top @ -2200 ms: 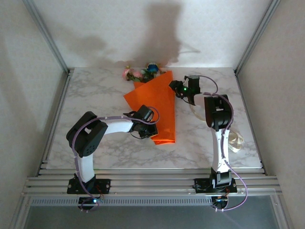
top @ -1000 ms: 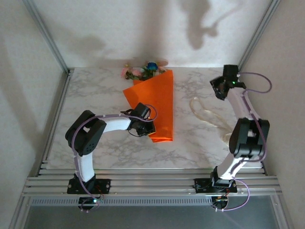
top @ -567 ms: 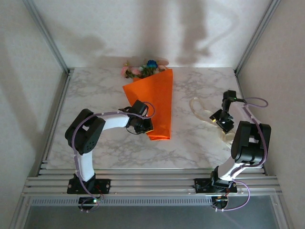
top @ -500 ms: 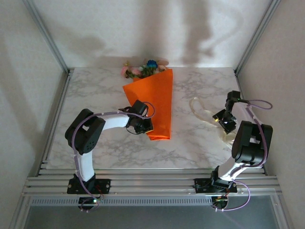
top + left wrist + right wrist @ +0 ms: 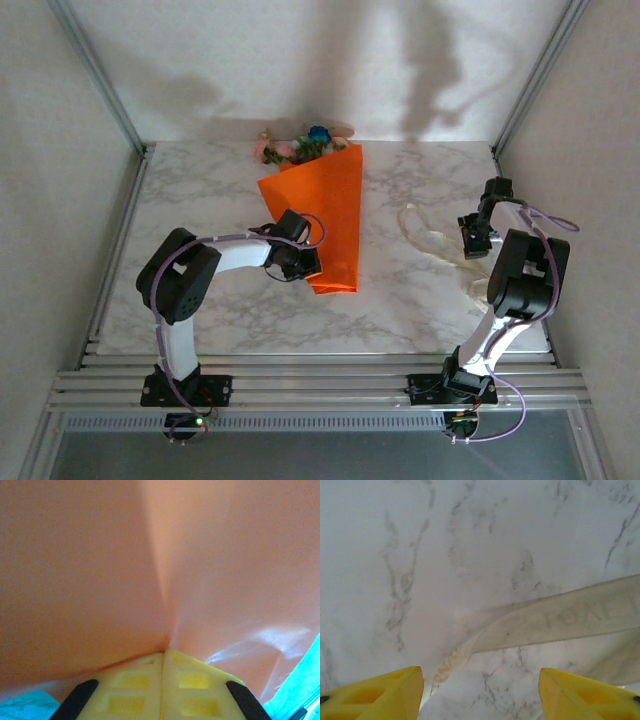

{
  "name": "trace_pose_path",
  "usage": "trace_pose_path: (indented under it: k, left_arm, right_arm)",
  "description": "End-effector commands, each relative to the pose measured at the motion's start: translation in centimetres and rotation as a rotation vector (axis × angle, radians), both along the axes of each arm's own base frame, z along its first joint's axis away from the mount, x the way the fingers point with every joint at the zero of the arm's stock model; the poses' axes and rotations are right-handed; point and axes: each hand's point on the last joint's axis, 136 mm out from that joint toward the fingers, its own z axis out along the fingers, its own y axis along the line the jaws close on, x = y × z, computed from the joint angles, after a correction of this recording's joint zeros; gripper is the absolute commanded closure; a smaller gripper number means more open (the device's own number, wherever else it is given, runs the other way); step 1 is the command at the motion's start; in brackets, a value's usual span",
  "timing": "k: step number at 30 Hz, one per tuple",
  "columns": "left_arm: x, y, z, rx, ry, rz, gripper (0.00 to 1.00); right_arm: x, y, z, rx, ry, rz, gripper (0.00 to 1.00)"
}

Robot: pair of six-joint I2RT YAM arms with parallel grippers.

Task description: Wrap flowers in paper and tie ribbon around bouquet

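Observation:
The bouquet [image 5: 325, 215] lies on the marble table: orange paper [image 5: 100, 560] folded into a cone with its narrow tail toward me, pink and blue flowers [image 5: 298, 147] poking out at the far end. My left gripper [image 5: 303, 262] is shut on the paper's left edge near the tail; the yellow fingers [image 5: 135, 682] meet with orange paper pinched between them. The cream ribbon [image 5: 432, 235] lies looped on the table at the right. My right gripper [image 5: 472, 240] hovers open just above the ribbon [image 5: 560, 617], its yellow fingertips [image 5: 380, 690] wide apart on either side of the strip.
The marble table [image 5: 200, 200] is bounded by metal frame posts [image 5: 100, 75] at the back corners and white walls. Part of the ribbon trails toward the right edge near my right arm [image 5: 525, 275].
My right arm has swung away from the bouquet's top, out to the far right corner, then down over the ribbon. The left gripper has stayed clamped on the paper, which shifted slightly.

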Motion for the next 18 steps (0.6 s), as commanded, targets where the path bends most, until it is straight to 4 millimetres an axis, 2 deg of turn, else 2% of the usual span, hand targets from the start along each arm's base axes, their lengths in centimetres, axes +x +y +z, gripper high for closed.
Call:
trace_pose_path:
  k: [1, 4, 5, 6, 7, 8, 10, 12, 14, 18]
  left_arm:
    - [-2.2, 7.7, -6.2, 0.319, 0.131, 0.109, 0.94]
    - [-2.4, 7.8, -6.2, 0.324, 0.134, 0.109, 0.94]
    - [-2.5, 7.9, -6.2, 0.324, 0.136, 0.109, 0.94]
    - [-2.6, 7.9, -6.2, 0.325, 0.136, 0.108, 0.94]
    - [-2.6, 8.0, -6.2, 0.324, 0.135, 0.109, 0.94]
    - [-2.6, 8.0, -6.1, 0.327, 0.134, 0.109, 0.94]
    - [-2.7, 8.1, -6.0, 0.33, 0.134, 0.11, 0.95]
    - [-2.8, 8.2, -6.0, 0.33, 0.137, 0.113, 0.95]
    - [-2.8, 8.1, -6.0, 0.328, 0.136, 0.113, 0.95]
    - [-2.6, 8.0, -5.8, 0.327, 0.131, 0.115, 0.95]
  right_arm:
    - [1.1, -0.3, -1.0, 0.045, 0.021, -0.113, 0.37]
    - [1.6, 0.1, -2.0, 0.074, 0.076, -0.126, 0.44]
    - [1.6, 0.1, -2.2, 0.066, 0.089, -0.127, 0.5]
    - [1.6, 0.1, -2.5, 0.06, 0.093, -0.126, 0.65]
    - [1.7, 0.0, -2.6, 0.052, 0.09, -0.125, 0.86]
    - [2.0, 0.1, -2.5, 0.045, 0.086, -0.116, 1.0]
    - [3.4, 0.4, -1.0, 0.015, 0.031, -0.057, 1.0]
    - [5.5, 0.8, 2.3, -0.064, -0.06, 0.038, 1.0]
    - [7.7, 1.7, 6.5, -0.148, -0.176, 0.14, 1.0]
    - [10.4, 4.0, 15.2, -0.275, -0.404, 0.295, 1.0]
